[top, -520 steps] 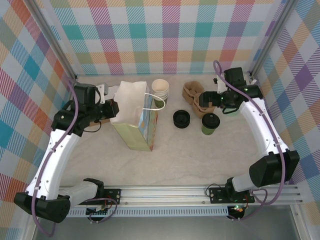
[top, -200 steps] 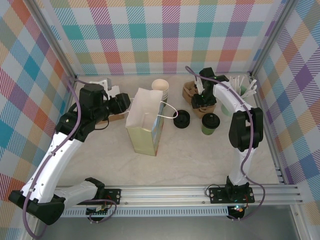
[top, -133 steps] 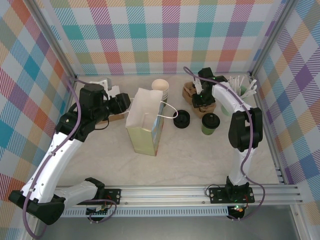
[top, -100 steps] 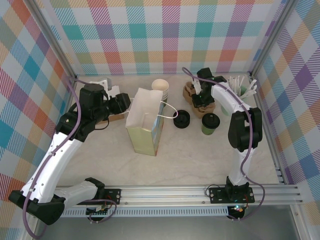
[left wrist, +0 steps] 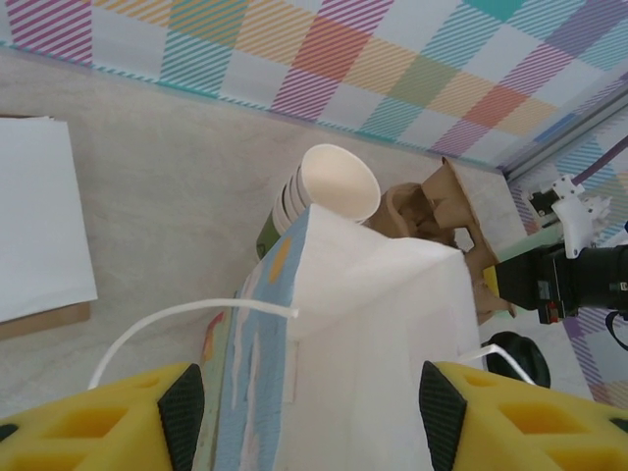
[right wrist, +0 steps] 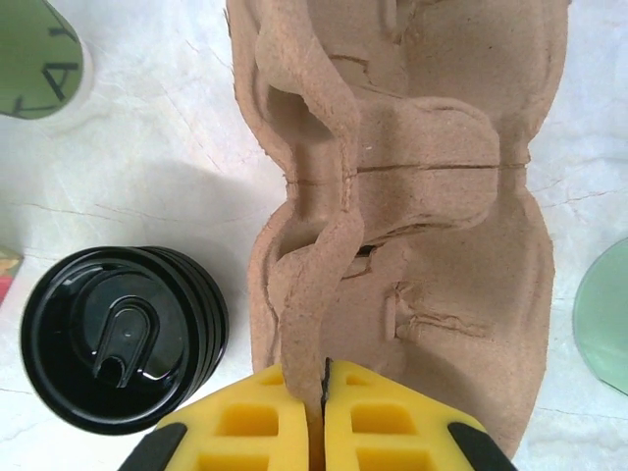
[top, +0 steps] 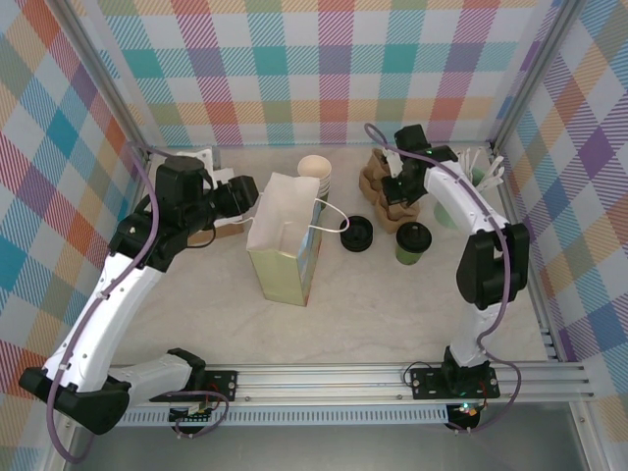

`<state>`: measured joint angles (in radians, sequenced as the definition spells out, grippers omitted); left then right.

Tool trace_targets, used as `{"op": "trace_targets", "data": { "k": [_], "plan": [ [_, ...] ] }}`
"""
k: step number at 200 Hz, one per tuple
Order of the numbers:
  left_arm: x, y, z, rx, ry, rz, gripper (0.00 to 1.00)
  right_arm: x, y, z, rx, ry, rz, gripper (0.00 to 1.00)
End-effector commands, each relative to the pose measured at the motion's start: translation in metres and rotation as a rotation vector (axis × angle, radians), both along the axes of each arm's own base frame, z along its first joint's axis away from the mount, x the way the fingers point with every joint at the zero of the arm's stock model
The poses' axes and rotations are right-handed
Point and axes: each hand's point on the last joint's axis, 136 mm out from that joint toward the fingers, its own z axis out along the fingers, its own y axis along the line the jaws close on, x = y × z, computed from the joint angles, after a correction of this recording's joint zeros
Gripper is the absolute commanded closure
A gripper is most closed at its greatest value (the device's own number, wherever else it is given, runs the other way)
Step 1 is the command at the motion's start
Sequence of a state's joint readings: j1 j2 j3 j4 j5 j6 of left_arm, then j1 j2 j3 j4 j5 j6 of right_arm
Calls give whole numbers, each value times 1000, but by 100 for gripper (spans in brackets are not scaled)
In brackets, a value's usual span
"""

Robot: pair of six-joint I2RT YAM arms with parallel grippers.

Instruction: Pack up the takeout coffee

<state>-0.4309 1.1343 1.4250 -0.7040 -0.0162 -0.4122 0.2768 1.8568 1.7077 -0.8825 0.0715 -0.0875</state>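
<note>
The right pincer [top: 395, 188] grips the brown tray [top: 375, 180] behind the lidded cup [top: 413, 242]. The left pincer [top: 247, 196] is open above the bag [top: 285, 247] on the counter [top: 373, 304].

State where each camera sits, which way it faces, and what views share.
Top external: above, behind the bases, looking down on the table; both white arms, left gripper, right gripper.
Left wrist: on the left arm, facing the white paper bag's top; yellow fingers straddle it.
Right wrist: straight down on the brown pulp cup carrier; yellow fingers shut on its edge.
Shared: carrier and stack of round black plastic lids, all three.
</note>
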Motion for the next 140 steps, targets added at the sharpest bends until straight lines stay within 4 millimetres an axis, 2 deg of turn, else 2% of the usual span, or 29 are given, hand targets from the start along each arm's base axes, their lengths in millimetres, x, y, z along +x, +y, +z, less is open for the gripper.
{"op": "trace_targets", "data": {
  "k": [1, 31, 59, 92, 140],
  "plan": [
    [0, -11, 20, -50, -34, -40, 39, -7, 2, 20, 13, -42, 10, 93],
    [5, -21, 30, -89, -45, -71, 40, -10, 2, 40, 32, -90, 13, 93],
    [12, -36, 41, -140, -55, -116, 41, -17, 5, 68, 82, -154, 10, 93],
    [24, -64, 54, -203, -66, -190, 42, -33, 13, 103, 176, -243, 22, 93],
    [43, -110, 68, -239, -81, -288, 41, -64, 27, 136, 265, -341, 53, 93]
  ]
}}
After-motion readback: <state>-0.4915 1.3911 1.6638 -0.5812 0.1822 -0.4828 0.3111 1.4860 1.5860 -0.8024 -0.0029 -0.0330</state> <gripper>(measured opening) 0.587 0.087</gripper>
